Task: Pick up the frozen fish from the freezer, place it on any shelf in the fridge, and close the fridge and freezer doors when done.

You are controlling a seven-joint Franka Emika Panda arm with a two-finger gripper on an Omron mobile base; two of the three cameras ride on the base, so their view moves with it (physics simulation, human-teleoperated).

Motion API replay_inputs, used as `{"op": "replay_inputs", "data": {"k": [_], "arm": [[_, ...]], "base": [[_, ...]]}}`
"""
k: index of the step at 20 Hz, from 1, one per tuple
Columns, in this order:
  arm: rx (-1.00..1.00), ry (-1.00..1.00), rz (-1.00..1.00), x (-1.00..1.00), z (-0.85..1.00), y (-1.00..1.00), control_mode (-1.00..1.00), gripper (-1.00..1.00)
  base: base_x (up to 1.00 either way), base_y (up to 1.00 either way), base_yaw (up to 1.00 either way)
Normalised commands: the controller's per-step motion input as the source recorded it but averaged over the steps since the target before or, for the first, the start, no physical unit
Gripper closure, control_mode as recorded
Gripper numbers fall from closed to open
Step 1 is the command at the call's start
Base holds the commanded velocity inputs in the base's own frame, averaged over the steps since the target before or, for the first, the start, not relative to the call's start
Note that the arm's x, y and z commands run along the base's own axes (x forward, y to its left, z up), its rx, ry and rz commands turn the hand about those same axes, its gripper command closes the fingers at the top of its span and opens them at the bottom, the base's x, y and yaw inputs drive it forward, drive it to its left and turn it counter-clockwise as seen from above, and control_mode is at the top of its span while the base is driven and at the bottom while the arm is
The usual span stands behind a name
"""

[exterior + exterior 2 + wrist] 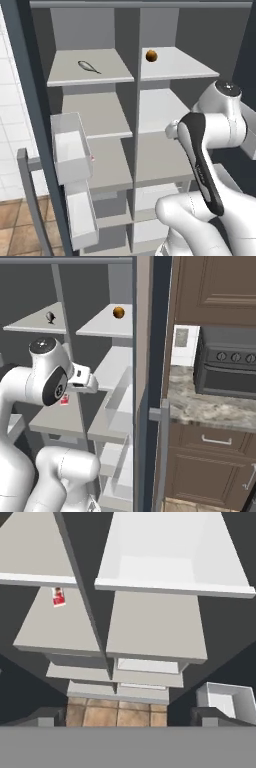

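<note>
Slate-blue doors stand open on both sides, the freezer door (27,75) left of the centre divider (136,125) and the fridge door (159,331) right of it, each with grey bins (70,150) on its inner face

Left of the divider, in the freezer (92,115), the fish (89,66) lies flat on the topmost dull grey slab, about midway across it and well apart from the arm (200,160). Right of the divider, at the same height, the fridge (165,110) has its top shelf (180,65), and an orange-brown ball (151,55) sits on it close to the divider. Lower down on the freezer side a small red-and-white packet (58,596) rests on a slab, some way left of the divider.

The arm reaches up in front of the fridge side, its hand near the divider at about the second shelf level, well below the fish. From the hand view the gripper (130,717) looks down the front edges of the shelves toward the brown tiled floor (117,712); its dark fingertips (47,717) stand wide apart with nothing between them
</note>
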Motion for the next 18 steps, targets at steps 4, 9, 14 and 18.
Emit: {"op": "replay_inputs", "data": {"k": [4, 9, 14, 18], "arm": [[0.00, 0.00, 0.00, 0.00, 0.00, 0.00, 1.00, -1.00], [0.00, 0.00, 0.00, 0.00, 0.00, 0.00, 1.00, -1.00], [0.00, 0.00, 0.00, 0.00, 0.00, 0.00, 1.00, -1.00], [0.00, 0.00, 0.00, 0.00, 0.00, 0.00, 1.00, -1.00]], "base": [[-0.04, 0.48, 0.00], [0.00, 0.51, 0.00], [0.00, 0.40, 0.00], [0.18, 0.26, 0.00]]}}
